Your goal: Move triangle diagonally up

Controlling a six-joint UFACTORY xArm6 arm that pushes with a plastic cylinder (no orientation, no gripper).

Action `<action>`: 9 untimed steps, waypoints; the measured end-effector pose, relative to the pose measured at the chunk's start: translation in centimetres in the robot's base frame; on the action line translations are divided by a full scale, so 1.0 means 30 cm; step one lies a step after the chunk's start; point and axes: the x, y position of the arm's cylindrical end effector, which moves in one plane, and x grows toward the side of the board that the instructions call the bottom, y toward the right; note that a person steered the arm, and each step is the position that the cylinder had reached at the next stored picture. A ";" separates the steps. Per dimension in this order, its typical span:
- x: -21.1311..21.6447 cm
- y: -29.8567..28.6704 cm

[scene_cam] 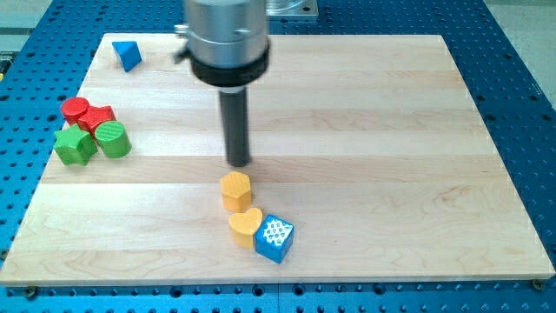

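**Rod tip mid-board, blue triangle far off in the top-left corner**

From where I stand, the arm ends in a straight dark rod hanging from a grey cylindrical housing with a black collar. There are no fingers on it to open or close, just the rod, and it holds nothing. My tip [239, 163] rests at the wooden board [365, 130] roughly at its middle, a little toward the view's left.

The blue triangle [127, 55] sits near the board's top-left corner, well apart from the tip and alone there, with no other block beside it.

Just below the tip, toward the view's bottom, stands an orange hexagonal block [235, 190]; there is a small gap of bare wood between it and the rod's end, so they are near but not touching. Below that lies an orange heart-shaped block [246, 227], and pressed against its right side is a blue cube [274, 238] with a white patterned top face. These three form a short line running down and slightly to the view's right.

At the board's left edge is a tight cluster of four: a red cylinder [76, 109], a red block [101, 116] of a star-like shape beside it, a green cylinder [113, 139] below, and a green block [75, 145] whose shape I cannot make out clearly. They look to be touching one another.

The board lies on a blue perforated table [512, 87].
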 end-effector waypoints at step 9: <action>-0.734 -0.662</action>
